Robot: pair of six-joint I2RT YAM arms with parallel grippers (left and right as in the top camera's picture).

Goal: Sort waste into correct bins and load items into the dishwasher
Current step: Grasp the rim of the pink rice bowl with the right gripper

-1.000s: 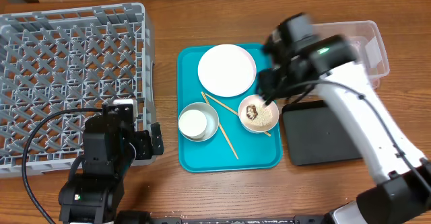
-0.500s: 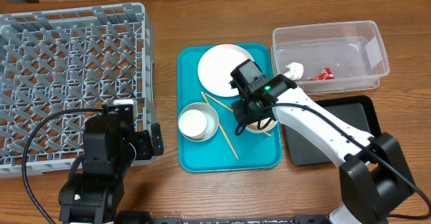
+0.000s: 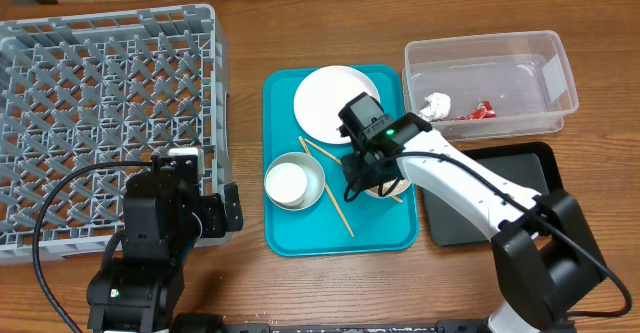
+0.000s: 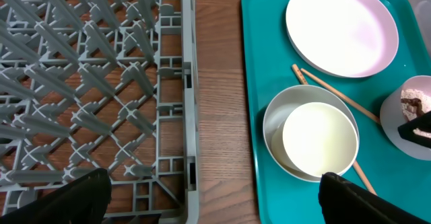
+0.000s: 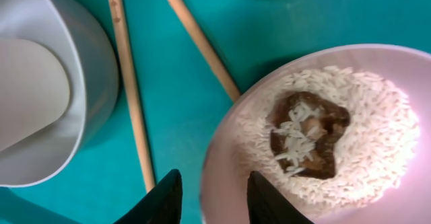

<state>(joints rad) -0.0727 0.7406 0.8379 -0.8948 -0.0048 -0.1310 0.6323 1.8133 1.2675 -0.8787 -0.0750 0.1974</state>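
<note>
One napkin [image 3: 437,104], one wrapper [image 3: 480,112] in tub [image 3: 520,73]; rice [image 5: 377,116] in bowl [image 5: 225,146].

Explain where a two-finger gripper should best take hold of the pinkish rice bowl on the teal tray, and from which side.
Probably best: pinch the thin rim of the pinkish bowl from above, one finger inside, one outside, on its edge facing the chopsticks. It sits upright and open, and rice fills the middle. The right gripper straddles that rim.
</note>
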